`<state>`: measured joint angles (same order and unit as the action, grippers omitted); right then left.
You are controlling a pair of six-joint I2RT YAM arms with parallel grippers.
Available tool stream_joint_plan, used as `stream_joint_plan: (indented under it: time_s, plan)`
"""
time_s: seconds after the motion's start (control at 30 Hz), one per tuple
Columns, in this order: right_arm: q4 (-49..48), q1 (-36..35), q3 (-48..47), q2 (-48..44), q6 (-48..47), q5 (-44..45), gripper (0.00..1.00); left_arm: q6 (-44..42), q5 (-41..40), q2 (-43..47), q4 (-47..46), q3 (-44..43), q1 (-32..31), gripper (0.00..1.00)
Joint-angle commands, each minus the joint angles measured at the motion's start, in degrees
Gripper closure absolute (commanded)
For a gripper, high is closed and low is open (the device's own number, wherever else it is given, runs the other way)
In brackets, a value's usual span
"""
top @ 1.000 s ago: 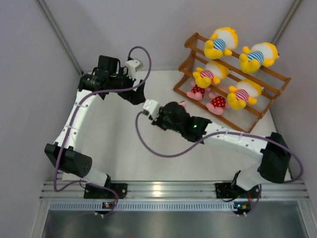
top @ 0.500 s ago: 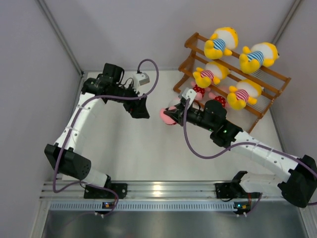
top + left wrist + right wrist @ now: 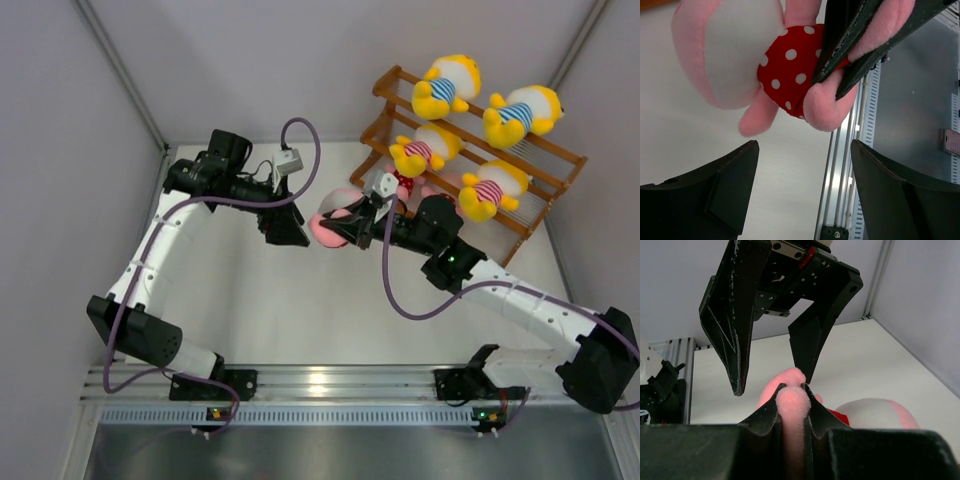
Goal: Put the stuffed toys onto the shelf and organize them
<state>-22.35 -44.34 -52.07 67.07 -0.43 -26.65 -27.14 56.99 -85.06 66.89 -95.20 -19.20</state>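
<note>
So the left tool [image 3: 292, 228] hangs with its jaws spread wide and nothing in them, just left of a pink toy [image 3: 337, 226] in a red dotted outfit. That toy is lifted above the desk [image 3: 250, 300] — the right tool [image 3: 358, 224] is pinching its limb. Further right, the shelf [image 3: 545, 160] already carries 4 yellow toys and at least 1 pink one; this one is left to seat.
</note>
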Motion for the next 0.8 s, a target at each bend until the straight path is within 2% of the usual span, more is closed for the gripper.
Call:
stream_joint_plan:
  time_s: [0.0, 0.1, 0.33, 0.5, 0.53, 0.63, 0.67, 0.7, 0.73, 0.77]
  plan:
    - [-6.39, 0.83, -3.56, 0.87, 2.45, -2.96, 1.0, -1.26, 4.88, 0.95, 0.52, -1.65, -0.05, 0.2]
    - [-8.41, 0.74, -3.65, 1.57, 3.76, -3.58, 1.0, -0.11, 4.18, 0.07, 0.69, -3.41, -0.13, 0.21]
    - [-10.7, 0.74, -4.17, 3.5, 5.96, -4.89, 1.0, 2.78, 4.18, -3.27, 0.61, -5.35, -0.22, 0.35]
    - [-12.19, 0.57, -4.09, 4.39, 6.84, -4.99, 1.0, 2.79, 4.1, -3.98, 0.69, -6.4, -0.57, 0.4]
    - [-12.54, 0.65, -3.91, 4.47, 7.28, -5.07, 1.0, 2.79, 3.74, -4.15, 0.61, -6.58, -0.66, 0.44]
    - [-12.9, 0.57, -4.17, 4.91, 7.54, -5.51, 1.0, 2.97, 4.0, -4.5, 0.61, -6.76, -0.84, 0.71]
    - [-12.55, 0.65, -4.26, 5.0, 7.55, -5.6, 1.0, 2.88, 3.83, -4.5, 0.61, -6.76, -0.92, 1.0]
    - [-12.02, 0.66, -4.44, 5.09, 7.55, -6.21, 1.0, 2.96, 3.31, -4.42, 0.61, -6.67, -0.93, 1.0]
    - [-9.06, 0.57, -5.22, 5.0, 7.55, -6.56, 0.94, 2.27, 2.6, -4.24, 0.61, -6.41, -0.93, 1.0]
    - [-6.85, 1.0, -6.01, 5.0, 7.81, -6.92, 0.81, 1.74, -0.01, -3.81, 0.52, -6.14, -0.93, 1.0]
